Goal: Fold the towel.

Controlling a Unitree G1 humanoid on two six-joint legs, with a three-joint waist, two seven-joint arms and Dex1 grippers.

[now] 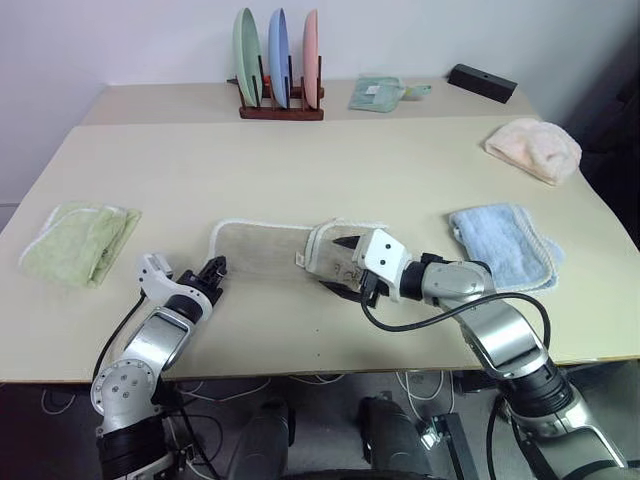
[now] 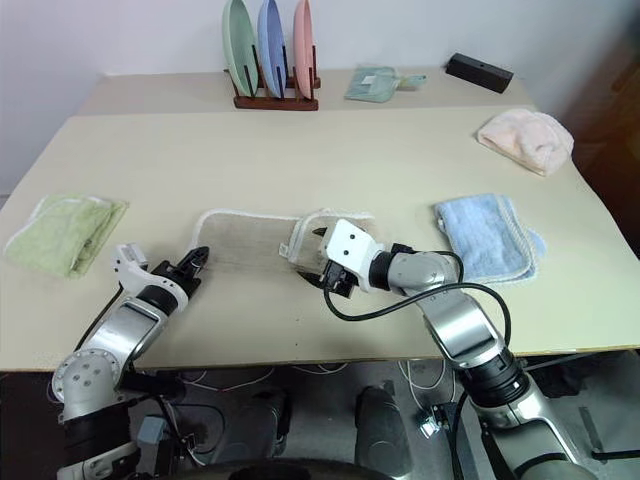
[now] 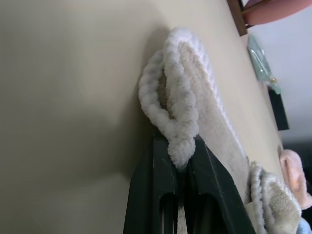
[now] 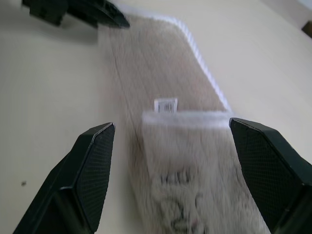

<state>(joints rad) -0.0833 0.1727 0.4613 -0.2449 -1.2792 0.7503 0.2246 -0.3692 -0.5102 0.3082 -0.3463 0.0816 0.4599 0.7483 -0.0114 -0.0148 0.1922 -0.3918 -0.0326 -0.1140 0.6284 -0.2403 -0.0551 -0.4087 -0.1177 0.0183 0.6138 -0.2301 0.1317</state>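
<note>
The beige towel (image 1: 262,250) with white piped edging lies across the middle of the table, its right end doubled back over itself. My left gripper (image 1: 213,270) sits at the towel's near left corner, shut on the white piping (image 3: 181,141), which bulges up between its fingers. My right gripper (image 1: 340,268) hovers low over the folded right end and is open. Its two fingers (image 4: 92,165) stand wide on either side of the cloth, where a small white label (image 4: 165,105) shows. The left gripper (image 4: 78,12) also appears at the towel's far end in the right wrist view.
A pale-green towel (image 1: 80,240) lies at the table's left and a light-blue towel (image 1: 503,243) just right of my right arm. At the back stand a plate rack (image 1: 280,60), a small translucent green object (image 1: 378,93), a black box (image 1: 482,82) and a pink cloth (image 1: 533,148).
</note>
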